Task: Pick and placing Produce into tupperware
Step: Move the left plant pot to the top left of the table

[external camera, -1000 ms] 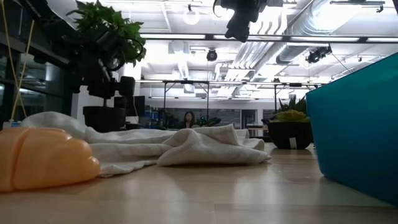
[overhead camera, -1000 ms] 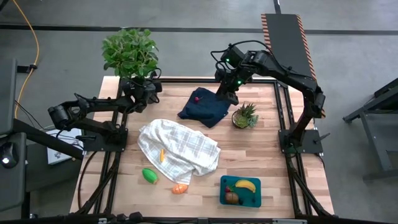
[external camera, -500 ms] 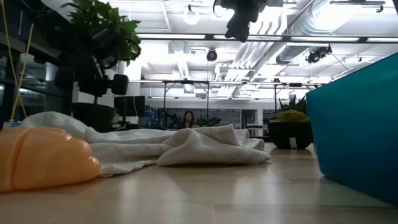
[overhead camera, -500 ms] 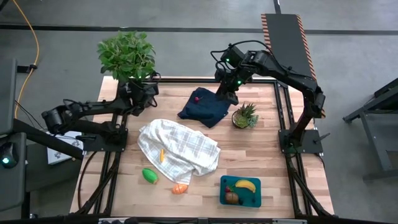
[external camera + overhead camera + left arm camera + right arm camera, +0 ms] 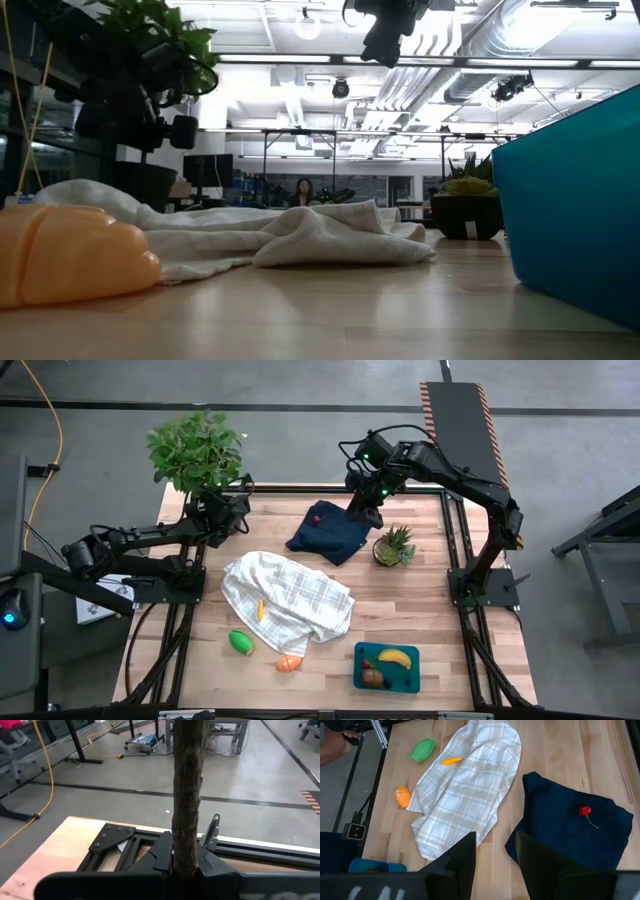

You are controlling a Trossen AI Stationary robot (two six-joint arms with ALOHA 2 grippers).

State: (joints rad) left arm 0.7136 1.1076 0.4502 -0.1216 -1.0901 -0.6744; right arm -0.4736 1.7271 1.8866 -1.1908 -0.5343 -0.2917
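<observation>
Table (image 5: 400, 595): left end effector (image 5: 186, 860) clenched on plant stem (image 5: 187, 795); right end effector (image 5: 495, 855) released, empty.

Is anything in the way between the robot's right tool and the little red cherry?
No. The right tool hangs open above the navy cloth, and the cherry lies uncovered on it, nothing visible between them.

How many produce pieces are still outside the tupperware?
4: a green piece and an orange piece on bare table, a small orange piece on the checked towel, a red berry on the navy cloth. The towel may hide more.
</observation>
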